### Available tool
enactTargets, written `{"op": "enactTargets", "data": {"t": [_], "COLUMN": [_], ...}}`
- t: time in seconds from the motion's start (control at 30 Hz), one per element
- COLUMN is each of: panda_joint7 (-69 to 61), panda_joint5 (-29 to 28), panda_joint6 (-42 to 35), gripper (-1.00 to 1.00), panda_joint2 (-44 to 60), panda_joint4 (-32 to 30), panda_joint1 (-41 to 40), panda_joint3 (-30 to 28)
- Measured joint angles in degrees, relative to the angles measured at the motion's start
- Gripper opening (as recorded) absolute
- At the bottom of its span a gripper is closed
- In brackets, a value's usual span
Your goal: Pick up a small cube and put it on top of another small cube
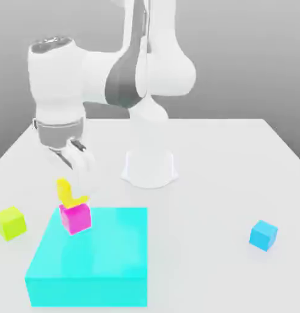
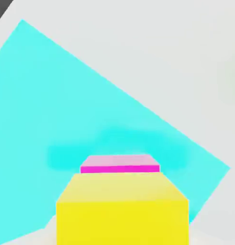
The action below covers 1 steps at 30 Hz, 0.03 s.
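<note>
A: Where's the yellow cube (image 1: 69, 192) relative to the gripper (image 1: 79, 160)?

B: Just below the jaws, tilted, one corner down on the magenta cube (image 1: 76, 217), which sits on the cyan block (image 1: 103, 257). Not flat.

A: Jaws?

B: Can't tell from the frames; nothing visibly pinches the cube. In the hand view it sits near, with magenta just past it.

A: Risk?

B: Likely tips off.

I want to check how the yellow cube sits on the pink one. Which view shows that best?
The exterior view: the yellow cube sits tilted on the magenta cube, seen from the side. The hand view shows the yellow cube's face large, with just a strip of magenta behind, so the tilt is hard to judge.
</note>
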Motion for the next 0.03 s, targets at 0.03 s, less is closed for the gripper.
{"op": "enactTargets", "data": {"t": [0.03], "panda_joint7": [0.0], "panda_joint5": [0.0], "panda_joint6": [0.0], "gripper": [1.0], "panda_joint2": [0.0], "panda_joint4": [0.0], "panda_joint1": [0.0], "panda_joint3": [0.0]}}
